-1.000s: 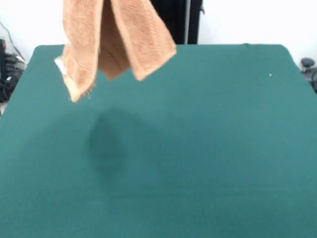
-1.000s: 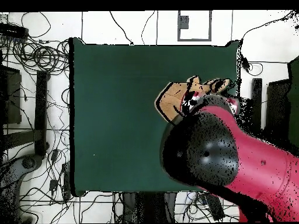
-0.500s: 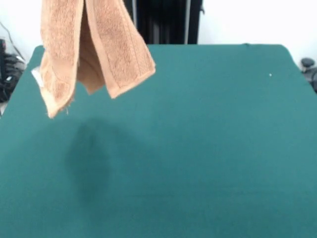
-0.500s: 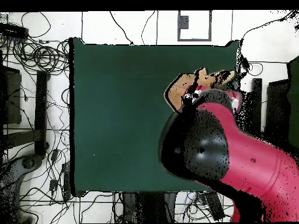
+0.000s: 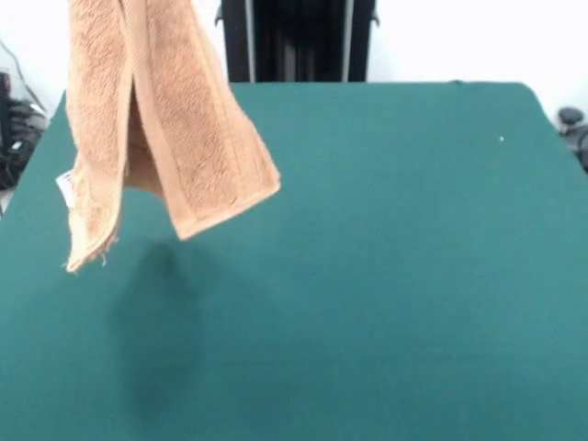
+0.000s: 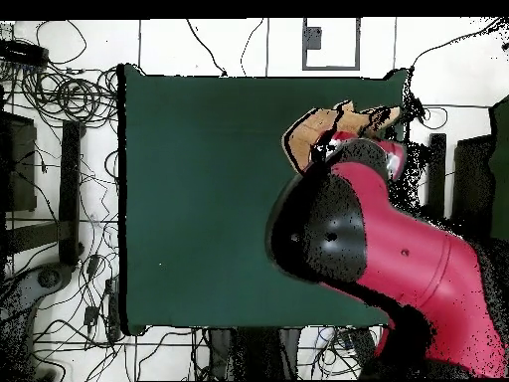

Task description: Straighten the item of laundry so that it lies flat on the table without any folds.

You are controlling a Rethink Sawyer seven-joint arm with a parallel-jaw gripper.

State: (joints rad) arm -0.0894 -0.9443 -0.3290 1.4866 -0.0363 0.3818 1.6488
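I see the towel hanging in the air above the table, folded in long drooping flaps, a white tag on one edge, clear of the felt with its shadow below. From overhead the red arm covers most of it. Gripper itself is hidden, so I can't tell how the jaws stand; towel dangles beneath them.

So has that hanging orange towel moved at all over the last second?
Yes. In the front view the towel has drifted left toward the table's left edge and hangs lower over the felt.
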